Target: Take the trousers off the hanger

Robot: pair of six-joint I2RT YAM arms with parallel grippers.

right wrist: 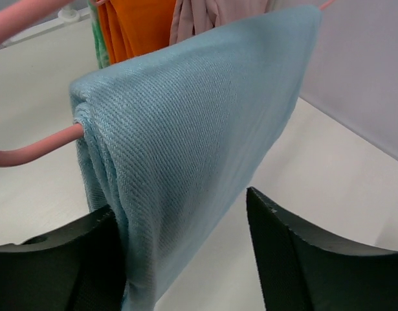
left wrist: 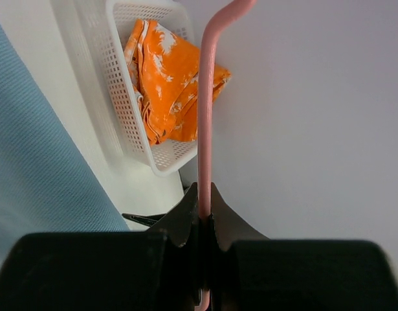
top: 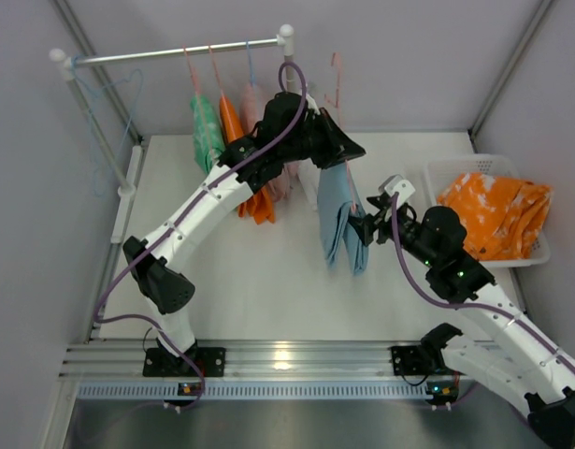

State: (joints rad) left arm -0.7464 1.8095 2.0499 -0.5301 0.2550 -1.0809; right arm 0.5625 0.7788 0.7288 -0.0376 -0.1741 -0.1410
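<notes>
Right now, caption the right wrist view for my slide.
Open right tool straddles light blue trousers draped over pink hanger.

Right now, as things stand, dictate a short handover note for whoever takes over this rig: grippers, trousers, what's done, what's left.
Left gripper: shut on the pink hanger, holding it to the right of the rail.
Right gripper: open, jaws either side of the light blue trousers, one finger touching the cloth, not clamped.
Light blue trousers: draped over the hanger's bar.
Done: orange trousers lie in the white basket.
Left: grip the blue pair and pull it off the hanger, probably into the basket. Other clothes hang on the rail.
</notes>
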